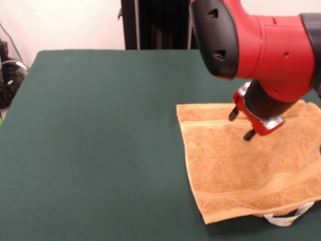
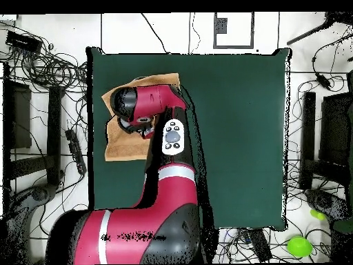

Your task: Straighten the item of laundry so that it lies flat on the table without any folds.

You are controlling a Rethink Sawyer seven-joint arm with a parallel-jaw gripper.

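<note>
One towel (image 1: 241,165) is all I have on the table (image 1: 100,150) — the orange-tan terry piece, lying at the right side of my front view and running off the picture's right edge. In the overhead view (image 2: 127,141) it sits near the table's left edge (image 2: 234,138), close to the far left corner, and the arm covers most of it. From the front I see it spread mostly flat: a woven band runs across it near the far edge and a second one near the near edge. A white label (image 1: 288,217) loops out at the near right corner, lying on the green cloth. The near edge looks slightly lifted, with a shadow under it.

The arm (image 1: 271,45) comes down from above, its red and black housing filling the top right. The gripper (image 1: 242,124) hangs over the far part of the towel, two dark fingertips (image 1: 249,134) showing apart from each other — the jaws stand spread with nothing between them. I cannot tell whether the tips touch the terry or hover just above it.
</note>
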